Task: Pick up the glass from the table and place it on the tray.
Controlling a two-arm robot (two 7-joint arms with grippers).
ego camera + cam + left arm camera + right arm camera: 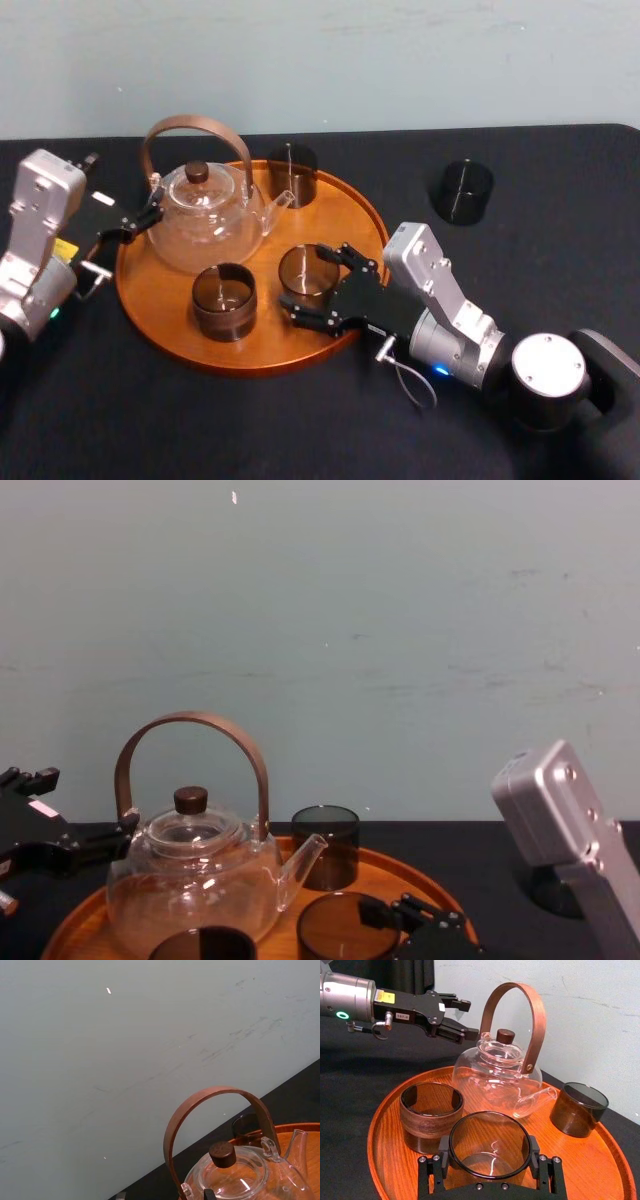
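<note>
The round wooden tray (160,325) lies on the black table (520,280). My right gripper (308,280) is shut on a smoky glass (306,268) over the tray's right part. In the right wrist view the glass (490,1147) sits upright between the black fingers (431,1167); whether its base touches the tray (600,1160) I cannot tell. The chest view shows this glass (335,928) low, just in front of the gripper (405,912). My left gripper (148,213) stands open beside the teapot's handle base, nothing between its fingers (454,1004).
A glass teapot (205,215) with a tall brown handle stands on the tray's back left. Two more glasses stand on the tray, one at the back (291,173) and one at the front (223,300). Another dark glass (462,190) stands on the table at the right.
</note>
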